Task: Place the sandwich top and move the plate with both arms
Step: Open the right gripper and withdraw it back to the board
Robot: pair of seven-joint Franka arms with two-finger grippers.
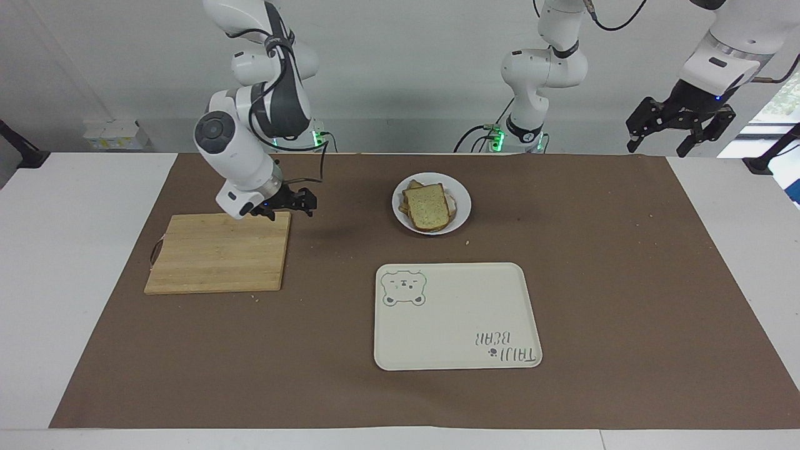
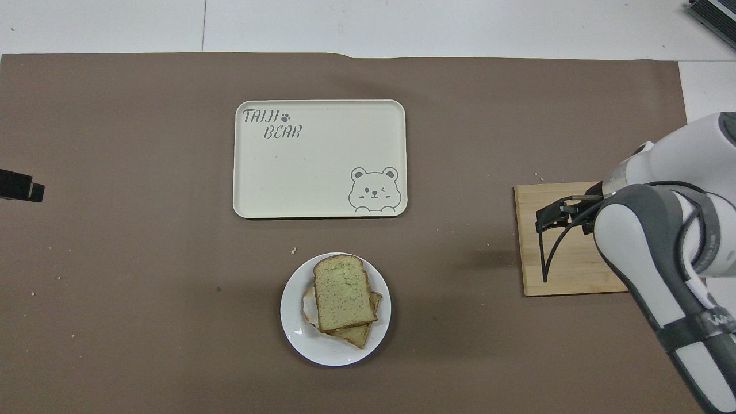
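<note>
1. Our right gripper (image 1: 289, 205), black two-fingered, hangs over the wooden cutting board's (image 1: 219, 253) corner; fingers spread, holding nothing
2. Our left gripper (image 1: 680, 122), black, waits raised off the left arm's end of the table, fingers apart, empty
3. Sandwich top (image 1: 426, 206), pale brown-crusted bread slice, lies on the stack on the small round glossy white plate (image 1: 461, 206), nearer the robots than the cream rectangular bear tray (image 1: 456, 319)
4. We judge bread soft and light; plate stiff, slippery — take it at the rim, one gripper each side

Grey wall (image 1: 406, 75), brown-matted white table (image 1: 75, 281)
</note>
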